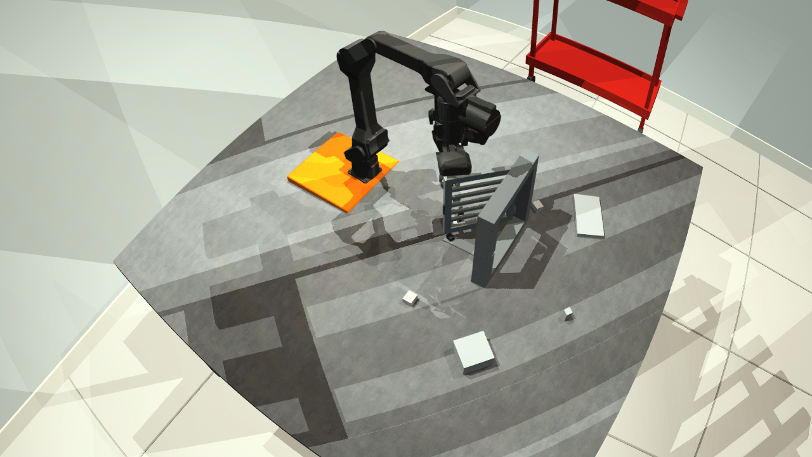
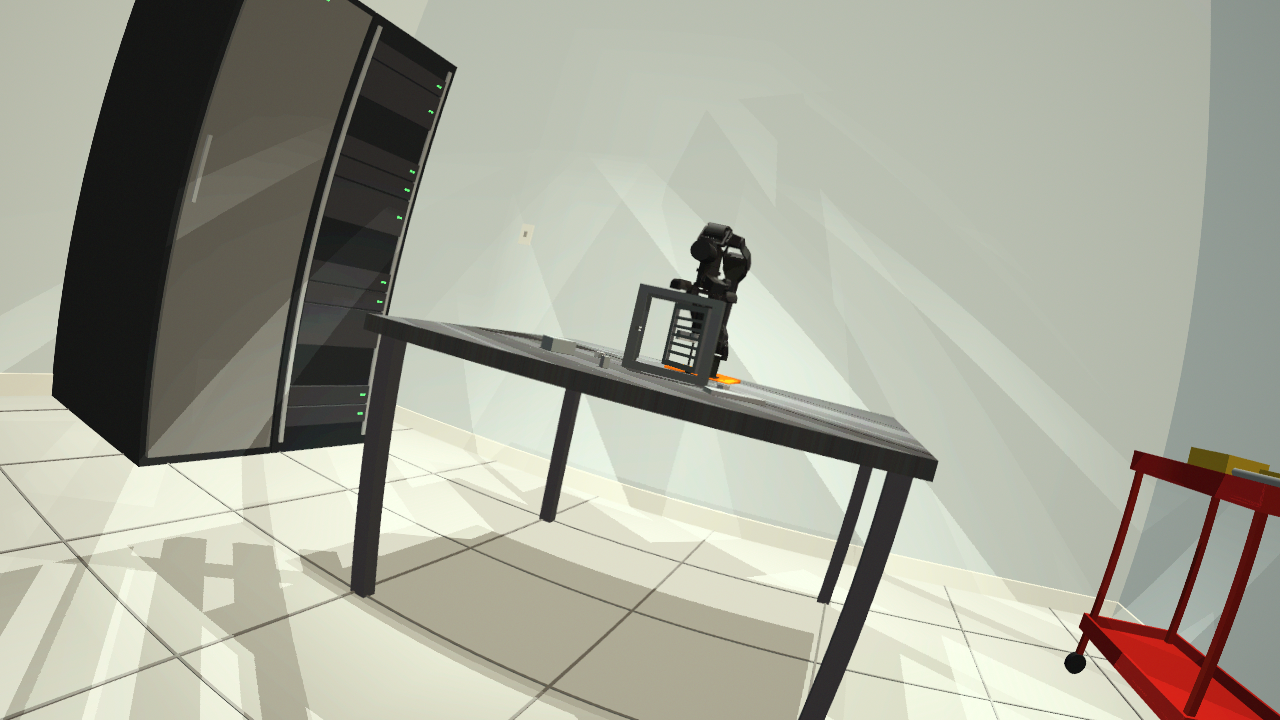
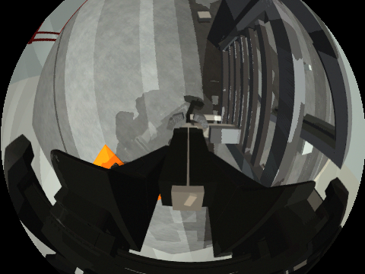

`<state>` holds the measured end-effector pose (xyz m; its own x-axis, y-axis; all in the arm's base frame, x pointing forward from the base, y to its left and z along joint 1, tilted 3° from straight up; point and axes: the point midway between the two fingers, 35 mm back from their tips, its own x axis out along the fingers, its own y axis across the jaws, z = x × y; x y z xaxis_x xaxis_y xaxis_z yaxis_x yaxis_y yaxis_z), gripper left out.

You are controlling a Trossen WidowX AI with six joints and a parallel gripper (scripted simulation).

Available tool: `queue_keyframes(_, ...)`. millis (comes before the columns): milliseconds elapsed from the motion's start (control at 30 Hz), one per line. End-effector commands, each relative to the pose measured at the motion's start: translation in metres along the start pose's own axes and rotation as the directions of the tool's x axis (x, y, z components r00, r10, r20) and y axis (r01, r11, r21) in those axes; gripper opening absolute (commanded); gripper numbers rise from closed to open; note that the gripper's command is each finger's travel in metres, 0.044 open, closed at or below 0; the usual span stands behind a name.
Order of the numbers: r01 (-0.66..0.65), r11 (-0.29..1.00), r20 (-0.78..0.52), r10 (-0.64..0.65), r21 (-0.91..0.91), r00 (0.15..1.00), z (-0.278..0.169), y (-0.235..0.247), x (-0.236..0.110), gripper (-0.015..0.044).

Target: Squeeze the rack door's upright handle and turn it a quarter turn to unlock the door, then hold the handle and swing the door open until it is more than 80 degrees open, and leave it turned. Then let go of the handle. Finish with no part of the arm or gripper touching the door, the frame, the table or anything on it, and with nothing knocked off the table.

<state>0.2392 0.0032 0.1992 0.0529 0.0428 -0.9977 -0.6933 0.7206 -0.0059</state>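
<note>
The grey slatted door stands swung well out from its upright frame, on the arm's side; I cannot tell the exact angle. The dark upright handle shows ahead of the fingertips in the wrist view, beside the door's free edge. My gripper points down and is shut on the handle. In the top view the fingertips and handle are mostly hidden behind the door's bars and edge. How far the handle is turned is not clear.
Small pale blocks lie at the front, front right and behind the frame. A larger white block lies in front and a flat white plate to the right. The arm's base stands on an orange board.
</note>
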Motion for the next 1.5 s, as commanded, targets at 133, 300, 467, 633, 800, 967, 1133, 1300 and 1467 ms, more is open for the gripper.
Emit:
queue_keyframes(133,0.007,0.991,0.004,-0.007,0.133,1.000,0.005,0.014,0.000,0.0025)
queue_keyframes(300,0.006,0.980,0.005,-0.007,0.197,1.000,0.008,0.023,0.000,0.0025)
queue_keyframes(467,0.004,0.965,0.005,-0.006,0.260,1.000,0.012,0.031,0.000,0.0025)
queue_keyframes(633,0.003,0.947,0.006,-0.005,0.322,1.000,0.016,0.040,0.000,0.0025)
queue_keyframes(800,0.002,0.924,0.006,-0.004,0.383,1.000,0.021,0.048,0.000,0.0025)
queue_keyframes(967,0.000,0.897,0.007,-0.004,0.442,1.000,0.026,0.056,0.000,0.0025)
queue_keyframes(1133,-0.001,0.867,0.007,-0.003,0.498,1.000,0.032,0.063,0.000,0.0025)
queue_keyframes(1300,-0.002,0.833,0.008,-0.002,0.553,1.000,0.038,0.070,0.000,0.0025)
queue_keyframes(1467,-0.004,0.797,0.008,-0.002,0.604,1.000,0.045,0.076,0.000,0.0025)
